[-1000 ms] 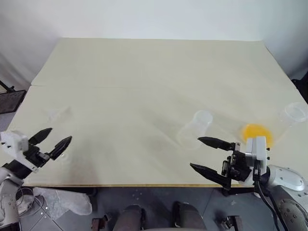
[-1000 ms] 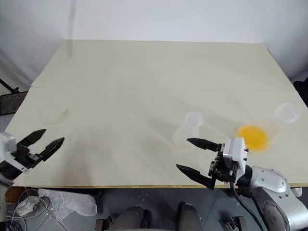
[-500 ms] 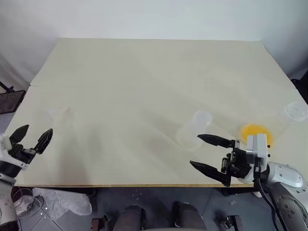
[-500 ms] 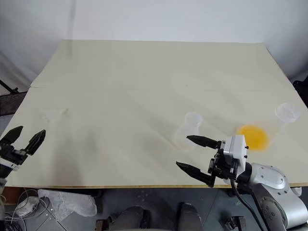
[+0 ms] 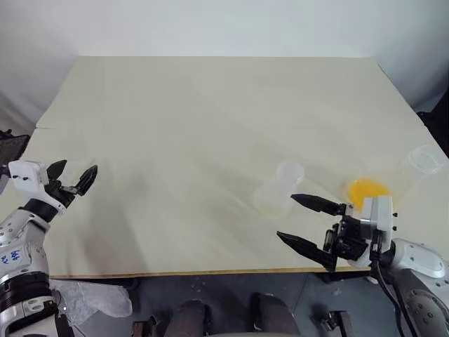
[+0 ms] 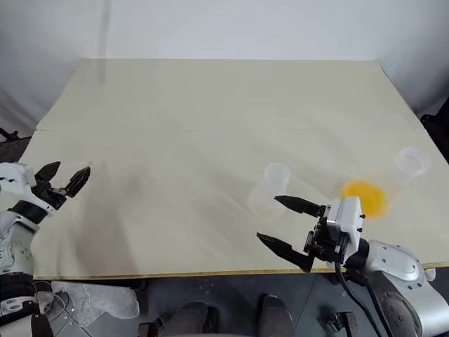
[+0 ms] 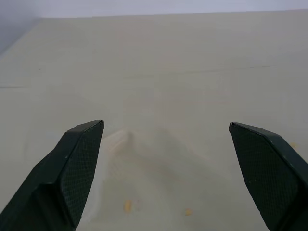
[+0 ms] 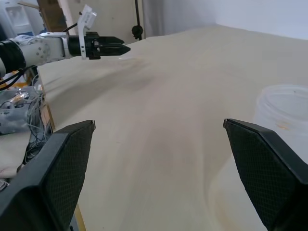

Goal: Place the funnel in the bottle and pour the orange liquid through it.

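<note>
The funnel [image 7: 122, 144] is a faint clear cone lying on the table just ahead of my left gripper [image 5: 78, 167], which is open and empty at the table's left edge. In the middle right stands the clear bottle [image 5: 279, 187], with a round mouth above a broader base. My right gripper [image 5: 285, 215] is open and empty just in front of the bottle, with its fingers pointing left. The orange liquid [image 5: 368, 191] lies at table level further right, apparently in the bottom of a tall clear cup whose rim [image 5: 424, 160] shows near the right edge.
The pale wooden table [image 5: 210, 105] stretches bare to the back wall, with a seam crossing its left side. Its front edge runs just under my right gripper. In the right wrist view the bottle's clear wall [image 8: 284, 115] is close beside my right fingers.
My left gripper has come forward over the table's left edge, up to the funnel. The right gripper has kept still. The head views have shifted slightly.
</note>
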Controlling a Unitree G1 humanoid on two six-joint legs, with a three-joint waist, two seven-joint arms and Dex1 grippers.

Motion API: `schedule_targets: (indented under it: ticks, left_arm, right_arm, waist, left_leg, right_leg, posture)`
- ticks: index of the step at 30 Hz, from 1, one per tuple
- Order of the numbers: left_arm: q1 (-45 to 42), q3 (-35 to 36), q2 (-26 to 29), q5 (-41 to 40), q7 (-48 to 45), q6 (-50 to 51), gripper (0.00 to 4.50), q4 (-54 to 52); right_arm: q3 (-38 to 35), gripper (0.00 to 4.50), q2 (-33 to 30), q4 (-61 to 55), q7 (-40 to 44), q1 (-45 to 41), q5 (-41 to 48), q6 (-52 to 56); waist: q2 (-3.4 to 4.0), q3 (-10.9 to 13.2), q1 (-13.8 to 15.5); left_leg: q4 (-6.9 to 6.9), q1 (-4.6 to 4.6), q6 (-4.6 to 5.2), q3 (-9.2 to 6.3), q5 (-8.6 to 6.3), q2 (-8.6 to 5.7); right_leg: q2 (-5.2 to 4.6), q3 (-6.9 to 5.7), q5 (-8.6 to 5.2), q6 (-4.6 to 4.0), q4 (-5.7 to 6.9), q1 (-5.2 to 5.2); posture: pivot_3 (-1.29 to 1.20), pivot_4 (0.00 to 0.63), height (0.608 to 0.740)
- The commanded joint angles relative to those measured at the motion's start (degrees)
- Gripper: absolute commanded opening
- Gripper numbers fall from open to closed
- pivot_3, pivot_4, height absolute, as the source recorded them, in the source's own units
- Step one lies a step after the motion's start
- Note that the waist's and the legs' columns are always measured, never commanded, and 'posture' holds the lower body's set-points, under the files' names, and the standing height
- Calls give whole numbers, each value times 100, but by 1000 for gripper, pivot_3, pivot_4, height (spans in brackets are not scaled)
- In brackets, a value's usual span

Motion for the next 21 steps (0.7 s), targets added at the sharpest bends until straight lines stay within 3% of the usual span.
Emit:
schedule_targets:
  ticks: [1, 12, 21]
  left_arm:
    - [-40, 125, 147, -87, 181, 44, 4428, -185]
    - [578, 713, -60, -841, 650, 800, 4428, -1182]
    - [889, 886, -107, -911, 972, 977, 4428, -1348]
  right_arm:
    - [-221, 4500, 19, -294, -61, 91, 116, -92]
    - [-162, 4500, 54, -240, 29, -82, 334, -131]
    - [-6, 4500, 21, -9, 97, -365, 205, -65]
  waist:
    - [-1, 0, 14]
    - [-1, -1, 41]
    - [-1, -1, 55]
  left_leg:
    - [1, 0, 1, 0, 0, 0]
    - [2, 2, 0, -3, -1, 1]
    - [2, 2, -1, -4, -2, 2]
  right_leg:
    - [0, 1, 0, 0, -1, 0]
    - [-4, 8, 0, 0, -2, 2]
    - [-3, 9, 0, 0, -5, 3]
  posture:
    - [0, 150, 740]
    - [0, 150, 740]
    - [0, 150, 740]
